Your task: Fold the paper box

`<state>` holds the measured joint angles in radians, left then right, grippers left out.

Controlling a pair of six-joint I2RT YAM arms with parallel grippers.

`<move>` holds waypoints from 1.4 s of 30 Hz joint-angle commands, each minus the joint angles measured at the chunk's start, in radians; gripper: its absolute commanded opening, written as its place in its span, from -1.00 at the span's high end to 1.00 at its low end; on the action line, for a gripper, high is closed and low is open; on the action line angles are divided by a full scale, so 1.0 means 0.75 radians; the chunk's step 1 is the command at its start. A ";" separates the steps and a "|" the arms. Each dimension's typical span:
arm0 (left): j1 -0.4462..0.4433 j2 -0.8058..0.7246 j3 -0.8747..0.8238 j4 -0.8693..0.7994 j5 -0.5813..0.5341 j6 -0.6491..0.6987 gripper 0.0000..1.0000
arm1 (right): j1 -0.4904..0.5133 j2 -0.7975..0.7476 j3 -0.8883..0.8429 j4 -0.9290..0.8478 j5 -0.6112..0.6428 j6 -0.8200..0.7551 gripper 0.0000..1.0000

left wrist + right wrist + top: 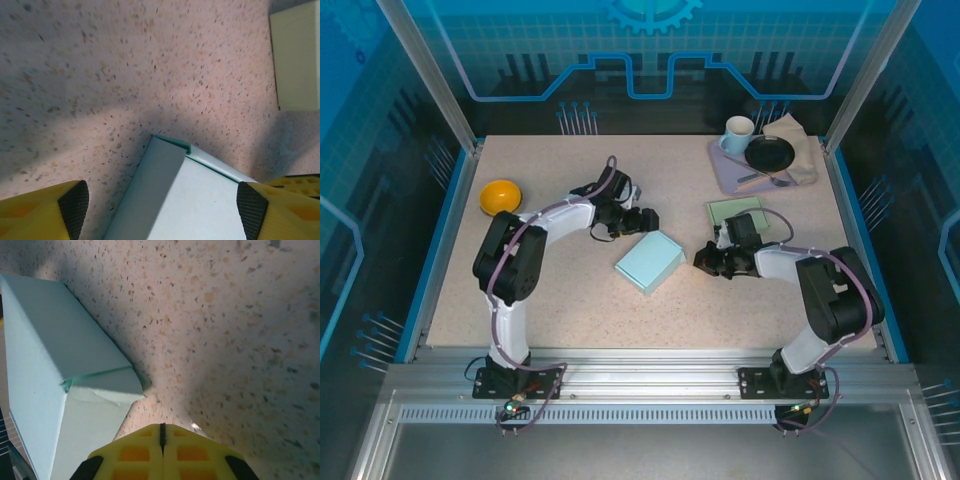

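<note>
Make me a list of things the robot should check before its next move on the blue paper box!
1. Left gripper open: ok, its jaws stand wide on either side of a corner of the paper box.
2. Right gripper empty: ok, shut with nothing between its fingers.
3. Box resting on the table, between both grippers: ok.
4. End flap fully tucked in: cannot tell; the right wrist view shows a folded end with a small crease.
5. Pale green pad apart from the box: ok.
</note>
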<state>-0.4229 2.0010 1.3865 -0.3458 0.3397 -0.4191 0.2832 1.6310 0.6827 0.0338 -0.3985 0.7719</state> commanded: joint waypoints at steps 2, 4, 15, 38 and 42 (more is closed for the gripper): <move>-0.015 0.041 0.053 0.054 0.097 -0.031 -0.62 | 0.039 0.053 0.050 0.105 -0.048 0.068 0.93; -0.028 0.055 0.056 0.059 0.097 -0.035 -0.62 | 0.060 0.069 0.062 0.100 -0.037 0.073 0.93; -0.065 0.110 0.058 0.062 0.101 -0.043 -0.61 | 0.059 0.138 0.074 0.121 -0.004 0.071 0.94; -0.443 0.225 -0.063 0.531 0.585 -0.250 -0.29 | 0.032 0.325 0.233 0.544 -0.367 -0.048 0.95; -0.506 0.186 -0.146 0.642 0.627 -0.319 -0.29 | 0.031 0.315 0.234 0.665 -0.436 -0.048 0.95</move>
<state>-0.5224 2.1071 1.3369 0.0242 0.3374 -0.4984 0.2493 1.8515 0.8135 0.1200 -0.6327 0.7746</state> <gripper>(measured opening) 0.650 0.044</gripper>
